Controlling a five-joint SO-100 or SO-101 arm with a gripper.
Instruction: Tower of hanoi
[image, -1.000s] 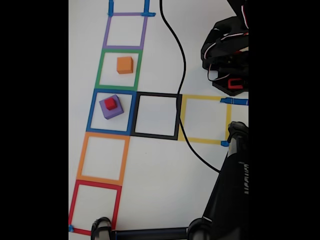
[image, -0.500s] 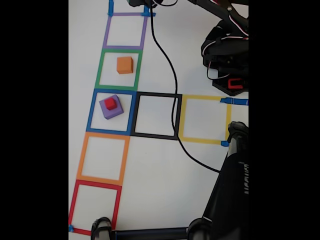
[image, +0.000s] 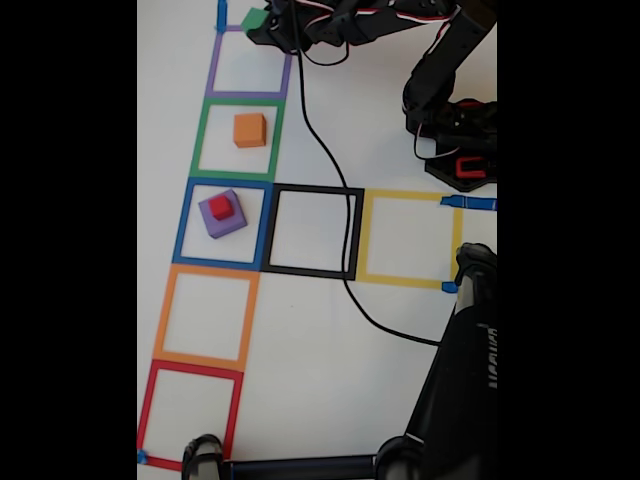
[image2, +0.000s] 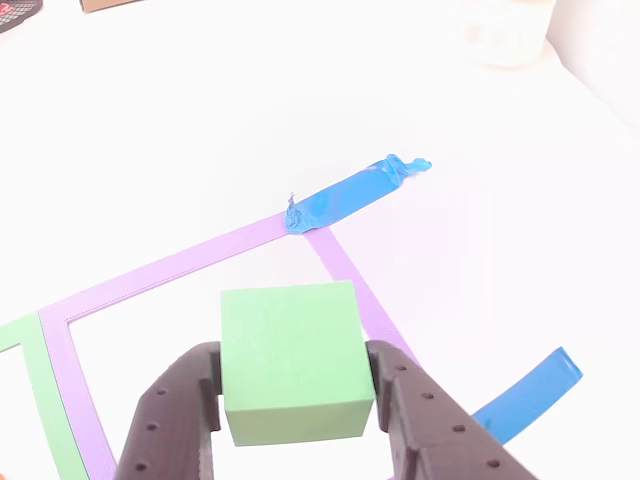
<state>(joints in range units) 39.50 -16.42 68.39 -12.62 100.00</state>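
My hand (image2: 292, 395) is clenched on the green cube (image2: 292, 372) above the purple tape square (image: 250, 62); the red cube (image: 220, 207) sits on the purple cube (image: 223, 216).

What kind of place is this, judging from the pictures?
Probably a hobby or lab tabletop for robot practice: a white table marked with coloured tape squares, small cubes such as the orange cube, and an end effector holding a green cube.

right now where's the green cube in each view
Fixed view: green cube at the top edge, at the purple tape square's top corner, at the arm's tip.
Other view: green cube low centre, clamped between the fingers.
Shared landmark: the purple tape square.
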